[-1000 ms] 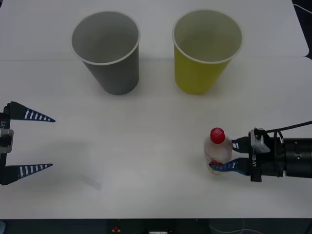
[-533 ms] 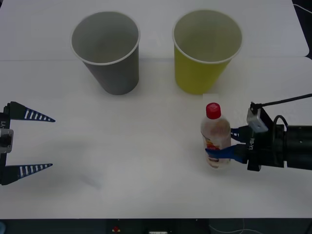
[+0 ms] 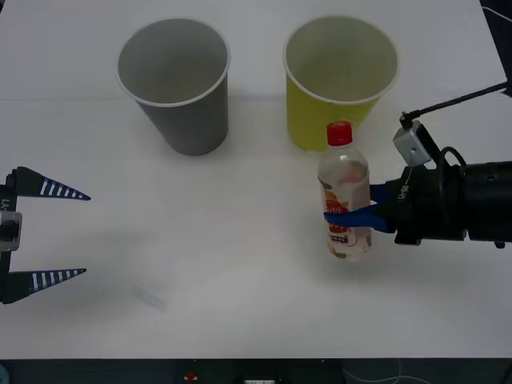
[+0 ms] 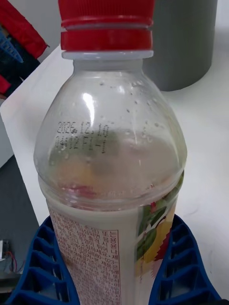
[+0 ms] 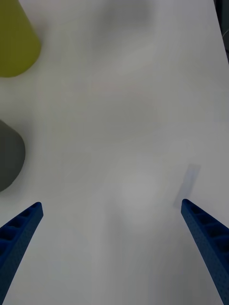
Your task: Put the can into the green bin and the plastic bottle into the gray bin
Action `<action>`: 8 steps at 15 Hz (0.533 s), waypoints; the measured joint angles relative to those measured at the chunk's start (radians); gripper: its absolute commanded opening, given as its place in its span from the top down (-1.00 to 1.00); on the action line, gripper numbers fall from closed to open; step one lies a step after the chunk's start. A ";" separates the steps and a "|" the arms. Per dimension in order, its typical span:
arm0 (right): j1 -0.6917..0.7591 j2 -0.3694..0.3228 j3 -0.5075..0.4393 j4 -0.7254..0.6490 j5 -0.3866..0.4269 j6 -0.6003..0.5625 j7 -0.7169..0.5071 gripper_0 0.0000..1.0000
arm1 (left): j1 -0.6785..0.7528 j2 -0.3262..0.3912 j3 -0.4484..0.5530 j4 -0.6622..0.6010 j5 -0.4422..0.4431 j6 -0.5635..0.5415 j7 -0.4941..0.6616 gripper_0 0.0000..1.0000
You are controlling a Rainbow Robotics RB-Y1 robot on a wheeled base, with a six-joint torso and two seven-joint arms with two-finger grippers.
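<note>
Nearest to us, at the left edge of the table [image 3: 240, 320], the left gripper [image 3: 48, 234] sits parked, its two blue ribbed fingers [image 3: 56, 190] spread wide with nothing between them. From its wrist we see those fingers [image 5: 19, 233] at the corners over bare white tabletop [image 5: 133, 119], with a faint pale smudge [image 5: 188, 183] on the surface near one tip; we can't tell what that mark is.

Moving to the right side, the right gripper [image 3: 352, 214] reaches in from the right edge and has the plastic bottle [image 3: 345, 192] clamped at its label, one blue finger [image 3: 352, 217] crossing the front of it. The bottle stands upright, red cap up, and looks lifted clear of the table, with a soft shadow beneath it. From the right wrist we get the bottle [image 4: 112, 157] up close: clear shoulders, a printed date code, droplets, and blue fingers [image 4: 183, 262] pressed against both sides of the label.

Farther back stand the two cups, upright and apart from each other. The green bin [image 3: 332, 120] is just behind the bottle's cap; the gray bin [image 3: 188, 112] is to its left, well apart from the bottle.
</note>
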 measured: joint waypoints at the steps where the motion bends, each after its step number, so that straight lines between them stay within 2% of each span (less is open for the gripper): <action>1: -0.025 0.013 -0.027 -0.011 0.062 -0.058 -0.089 1.00 | 0.000 0.000 0.000 0.000 0.000 0.000 0.000 -1.00; 4: -0.094 0.078 -0.130 -0.033 0.179 -0.278 -0.224 1.00 | 0.000 0.000 0.000 0.000 0.000 0.000 0.000 -1.00; 6: -0.164 0.091 -0.147 -0.016 0.173 -0.355 -0.229 1.00 | 0.000 0.000 0.000 0.000 0.000 0.000 0.000 -1.00; 8: -0.226 0.093 -0.147 0.009 0.126 -0.369 -0.239 1.00 | 0.000 0.000 0.000 0.000 0.000 0.000 0.000 -1.00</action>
